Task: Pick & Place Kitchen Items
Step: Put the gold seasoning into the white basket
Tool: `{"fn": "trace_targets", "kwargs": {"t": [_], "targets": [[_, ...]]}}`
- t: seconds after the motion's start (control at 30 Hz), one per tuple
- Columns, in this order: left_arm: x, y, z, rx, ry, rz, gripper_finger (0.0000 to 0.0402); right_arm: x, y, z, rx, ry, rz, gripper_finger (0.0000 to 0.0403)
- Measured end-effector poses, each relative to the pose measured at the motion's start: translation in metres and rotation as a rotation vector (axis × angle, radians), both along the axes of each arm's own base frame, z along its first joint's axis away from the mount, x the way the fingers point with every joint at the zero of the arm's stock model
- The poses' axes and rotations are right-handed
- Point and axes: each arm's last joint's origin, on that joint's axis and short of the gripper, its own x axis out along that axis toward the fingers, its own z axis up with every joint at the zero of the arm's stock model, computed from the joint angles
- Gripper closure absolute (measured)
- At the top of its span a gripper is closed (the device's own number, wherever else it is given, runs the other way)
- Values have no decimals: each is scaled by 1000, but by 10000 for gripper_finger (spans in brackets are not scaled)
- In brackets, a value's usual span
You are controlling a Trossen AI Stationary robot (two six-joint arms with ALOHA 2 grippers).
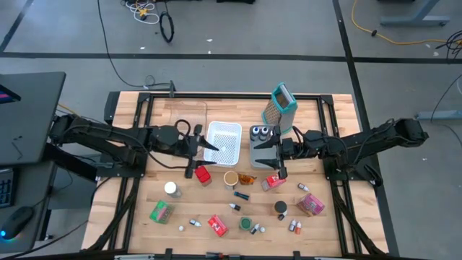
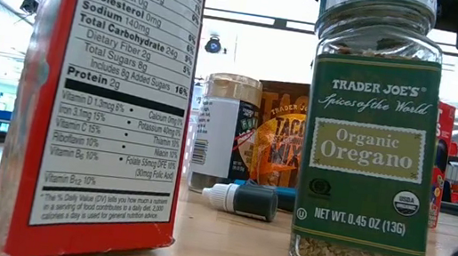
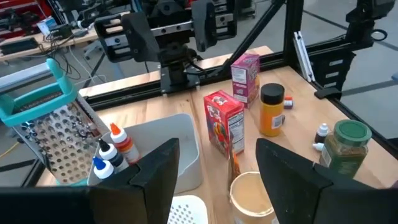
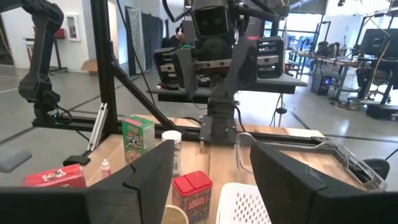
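Both grippers, left [image 1: 210, 146] and right [image 1: 254, 148], hover open and empty over the white perforated bin [image 1: 224, 141] and the grey tray respectively, probably staging, while small red carton [image 1: 203, 174] sits on the wooden table [image 1: 130, 209].

Past the right gripper [image 4: 208, 186], whose two dark fingers [image 4: 140, 180] stood apart with nothing between them, we saw the left arm [image 4: 217, 43] facing us across the wooden table [image 4: 112, 149]. A red tin [image 4: 191, 194] stood just beyond the fingers, beside the white basket [image 4: 245, 205]. A green box [image 4: 137, 141] stood upright farther off, with a white-lidded jar [image 4: 172, 146] just beside it. A red packet [image 4: 56, 177] lay near the table's edge (a tiny bottle [image 4: 106, 168] stood close by). A clear bin [image 4: 311, 158] sat behind the basket.
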Motion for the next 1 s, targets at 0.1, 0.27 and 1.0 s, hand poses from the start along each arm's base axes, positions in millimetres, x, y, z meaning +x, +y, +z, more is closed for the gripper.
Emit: {"fn": "trace_targets", "kwargs": {"t": [0.1,0.27,1.0], "targets": [[0,-1,0,-10,1,-26,181,0,0,0,0,0,0,179],[12,-5,-8,-146,7,-90,181,0,0,0,0,0,-1,179],[68,-14,-81,-105,154,-71,177,0,0,-1,8,7,-1,179]]}}
